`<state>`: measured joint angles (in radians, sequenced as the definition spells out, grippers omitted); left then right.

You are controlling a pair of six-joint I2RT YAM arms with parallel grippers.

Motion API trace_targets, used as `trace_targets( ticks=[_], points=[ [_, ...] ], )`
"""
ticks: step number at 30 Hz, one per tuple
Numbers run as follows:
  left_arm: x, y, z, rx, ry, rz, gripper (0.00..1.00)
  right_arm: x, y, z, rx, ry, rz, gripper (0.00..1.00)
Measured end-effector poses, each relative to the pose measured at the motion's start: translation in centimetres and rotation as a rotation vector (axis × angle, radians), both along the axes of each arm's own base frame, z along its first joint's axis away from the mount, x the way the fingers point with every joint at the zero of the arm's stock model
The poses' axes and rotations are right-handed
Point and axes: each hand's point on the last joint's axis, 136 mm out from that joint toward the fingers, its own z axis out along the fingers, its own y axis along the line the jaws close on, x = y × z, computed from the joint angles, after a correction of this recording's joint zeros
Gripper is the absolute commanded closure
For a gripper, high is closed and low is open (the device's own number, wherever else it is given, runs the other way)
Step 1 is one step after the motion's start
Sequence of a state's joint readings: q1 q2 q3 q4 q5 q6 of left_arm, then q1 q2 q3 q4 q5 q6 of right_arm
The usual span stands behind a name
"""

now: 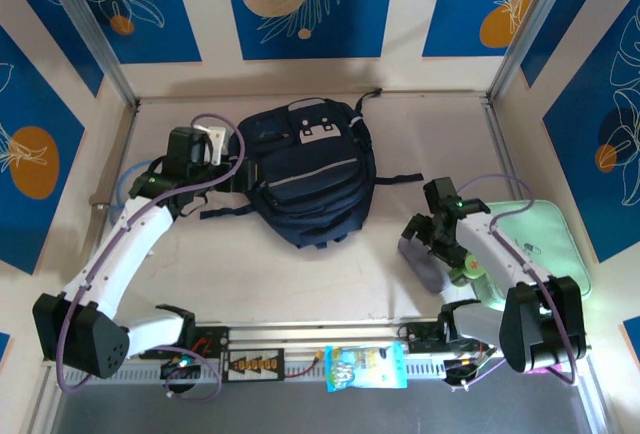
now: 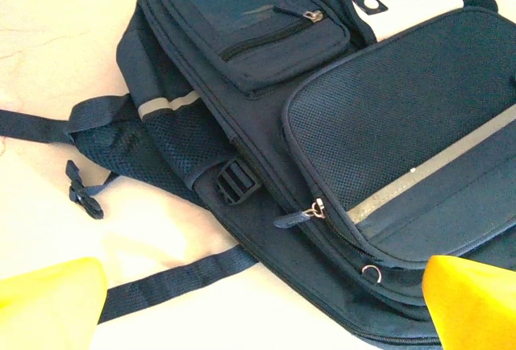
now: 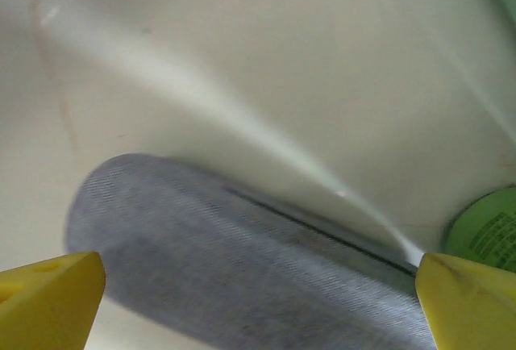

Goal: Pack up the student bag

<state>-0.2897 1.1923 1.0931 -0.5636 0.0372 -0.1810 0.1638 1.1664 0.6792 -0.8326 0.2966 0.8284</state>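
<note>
Step in hand: approach, with no item lifted and the student bag [image 1: 305, 169] not yet opened. The bag lies flat on the tabletop [image 1: 300, 284], directly ahead of the left pincer [image 2: 264, 302]; that pincer is spread wide and grips nothing, with a navy blue strap [image 2: 173, 277] crossing between its fingertips. The zip pull [image 2: 316, 209] of the front pocket sits just ahead of it, and the zips appear closed. The right pincer [image 3: 260, 293] is likewise spread wide, poised over a grey pouch [image 3: 201, 229] that lies across its gap; a green round item [image 3: 490, 229] sits beside its right fingertip. Judgement: the next move calls for the left pincer to take a zip pull and open a compartment; the right pincer must descend and close on the pouch.
</note>
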Motion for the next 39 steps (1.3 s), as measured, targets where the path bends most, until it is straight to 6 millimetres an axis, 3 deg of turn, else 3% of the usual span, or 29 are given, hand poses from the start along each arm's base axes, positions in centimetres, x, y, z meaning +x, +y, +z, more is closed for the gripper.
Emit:
trace_targets(
  ticks=[7, 15, 20, 31, 39],
  points=[
    [-0.5, -0.5, -1.0, -0.016, 0.028, -0.025, 0.00, -1.0, 0.8, -0.9, 0.093, 0.024, -0.051, 0.01],
    [-0.5, -0.9, -1.4, -0.028, 0.045, -0.041, 0.00, -3.4, 4.7, -1.2, 0.212, 0.044, -0.011, 0.00],
    [-0.6, -1.0, -1.4, -0.035, 0.047, -0.048, 0.00, -4.4, 6.6, -1.7, 0.199, 0.097, 0.051, 0.01],
    [-0.6, -1.2, -1.3, -0.040, 0.049, -0.055, 0.00, -3.7, 6.9, -1.4, 0.042, 0.146, 0.149, 0.01],
    [-0.6, -1.4, -1.6, -0.046, 0.060, -0.063, 0.00, -3.4, 6.5, -1.1, 0.033, 0.140, 0.091, 0.01]
  ],
)
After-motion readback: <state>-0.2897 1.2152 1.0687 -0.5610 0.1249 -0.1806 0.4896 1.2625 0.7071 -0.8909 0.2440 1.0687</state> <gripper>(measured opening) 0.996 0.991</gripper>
